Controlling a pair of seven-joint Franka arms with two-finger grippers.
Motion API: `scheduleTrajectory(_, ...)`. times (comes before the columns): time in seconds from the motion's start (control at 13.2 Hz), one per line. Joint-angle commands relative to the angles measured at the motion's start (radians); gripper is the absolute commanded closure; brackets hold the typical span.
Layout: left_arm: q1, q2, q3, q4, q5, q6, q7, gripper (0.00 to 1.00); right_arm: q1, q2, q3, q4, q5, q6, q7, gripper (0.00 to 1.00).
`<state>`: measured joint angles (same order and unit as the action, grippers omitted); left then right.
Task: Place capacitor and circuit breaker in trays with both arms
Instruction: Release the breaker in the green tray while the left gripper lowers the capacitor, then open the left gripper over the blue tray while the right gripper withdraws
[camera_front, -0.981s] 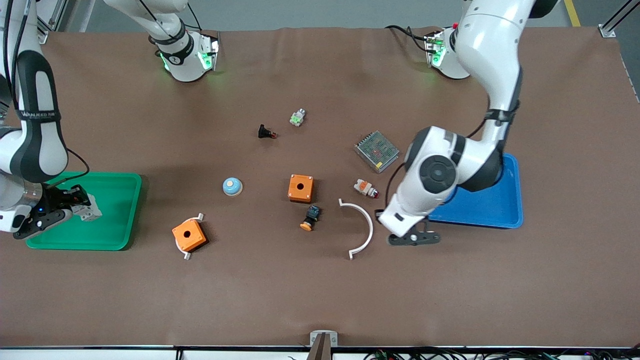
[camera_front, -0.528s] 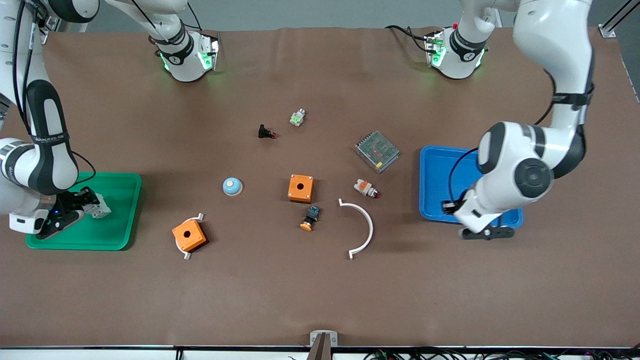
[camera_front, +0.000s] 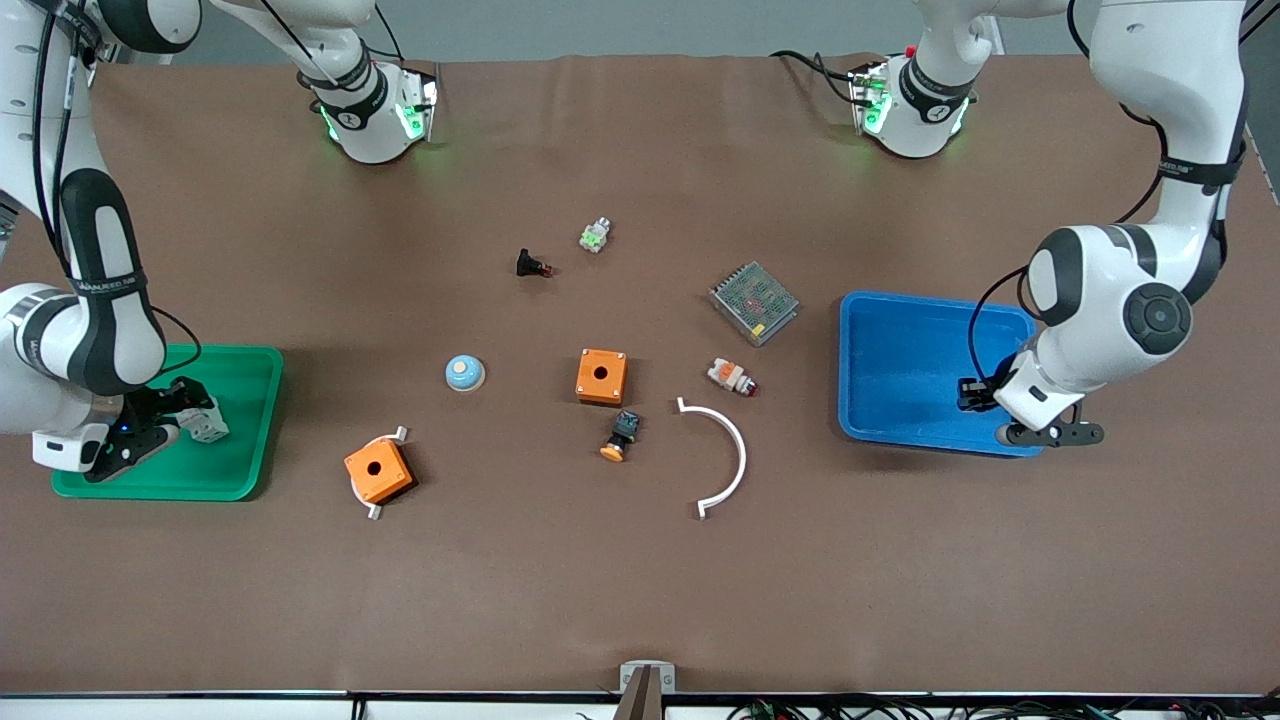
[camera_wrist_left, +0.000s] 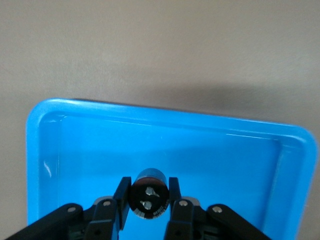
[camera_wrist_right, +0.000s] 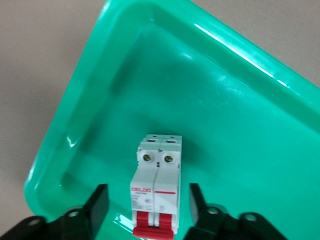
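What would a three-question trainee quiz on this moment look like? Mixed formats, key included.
1. What does the left claw hold? A: a push button. B: the capacitor. C: an orange box.
2. True or false: the right claw is shut on the circuit breaker.
3. Fill in: the capacitor is over the ___ tray.

Key: 1 B. 2 False: its fingers stand open, apart from the breaker, which is in the green tray. 3 blue.

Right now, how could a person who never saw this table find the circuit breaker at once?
Look at the green tray at the right arm's end of the table. The circuit breaker lies inside it, between the open fingers of the right gripper. It is a white block with red levers, the only item in that tray.
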<state>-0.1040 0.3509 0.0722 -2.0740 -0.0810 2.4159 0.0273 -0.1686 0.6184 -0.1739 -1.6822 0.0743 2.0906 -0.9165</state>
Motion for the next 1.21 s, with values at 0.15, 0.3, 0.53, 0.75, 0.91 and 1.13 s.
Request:
scheduleTrajectory(0.15, 0.013, -0.001, -0.009, -0.139, 0.015, 0.178, 0.031, 0.97, 0.003, -0.057, 0.030, 0.139, 0.056, -0.164, -0.001, 0.00)
scheduleTrajectory(0.3, 0.015, 0.011, -0.009, -0.143, 0.015, 0.190, 0.036, 0.81, 0.035, -0.101, 0.030, 0.162, 0.061, -0.185, 0.048, 0.00)
scheduleTrajectory(0.53, 0.009, 0.007, -0.011, -0.135, 0.015, 0.190, 0.037, 0.40, 0.101, -0.193, 0.028, 0.171, 0.061, -0.309, 0.291, 0.00)
scheduleTrajectory(0.75, 0.006, -0.029, -0.012, -0.098, 0.015, 0.180, 0.033, 0.00, 0.193, -0.296, 0.028, 0.188, 0.059, -0.447, 0.621, 0.00)
scheduleTrajectory(0.91, 0.003, -0.046, -0.049, -0.023, 0.012, 0.103, 0.011, 0.00, 0.244, -0.363, 0.028, 0.193, 0.053, -0.510, 0.787, 0.00)
scheduleTrajectory(1.13, 0.003, -0.050, -0.069, 0.165, 0.014, -0.140, -0.035, 0.00, 0.262, -0.471, 0.027, 0.170, 0.041, -0.549, 0.826, 0.00)
